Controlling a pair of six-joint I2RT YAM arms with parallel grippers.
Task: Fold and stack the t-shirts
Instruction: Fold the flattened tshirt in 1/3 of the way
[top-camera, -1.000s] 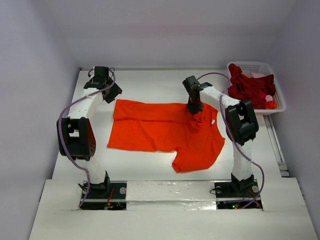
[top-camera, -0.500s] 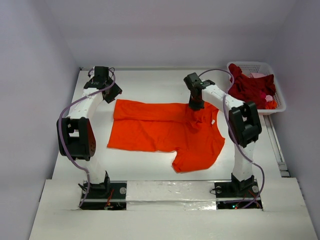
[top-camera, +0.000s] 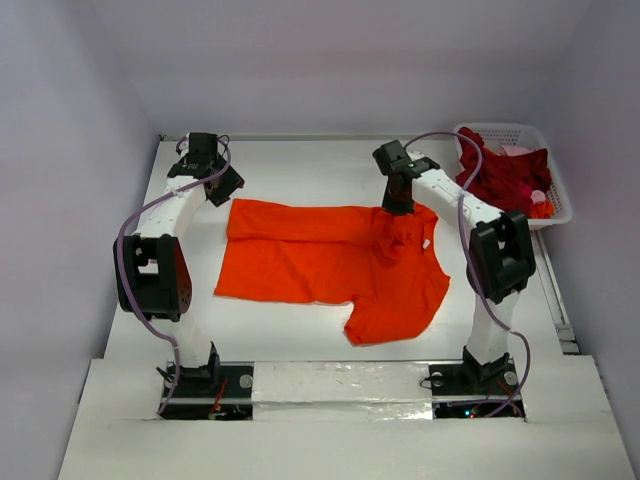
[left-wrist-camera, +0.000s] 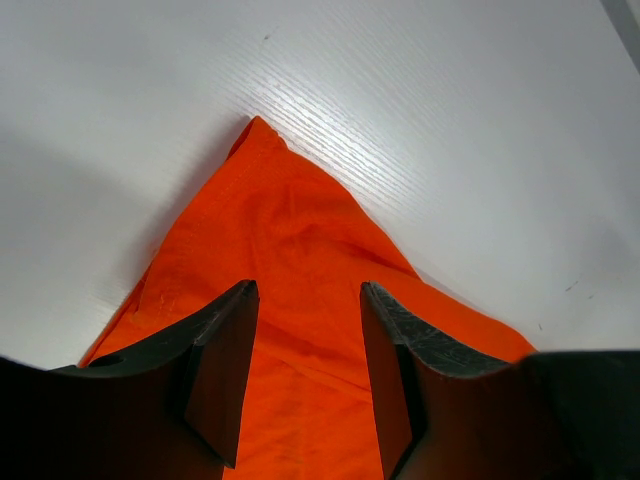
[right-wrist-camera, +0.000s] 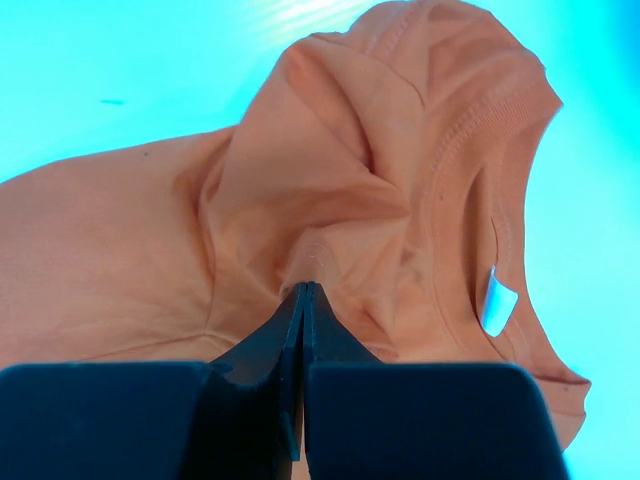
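The orange t-shirt lies spread on the white table, its far edge folded over and its white neck label facing up on the right. My right gripper is shut on a pinch of orange cloth beside the collar. In the right wrist view the cloth tents up into the closed tips, with the label to the right. My left gripper hovers open over the shirt's far left corner. Its fingers straddle the cloth without pinching it.
A white lattice basket stands at the back right, holding a dark red t-shirt and a bit of pale pink cloth. Purple-grey walls close in the table on the left, back and right.
My right gripper has moved a little toward the back right with the pinched cloth, bunching the shoulder area. The left arm has stayed still.
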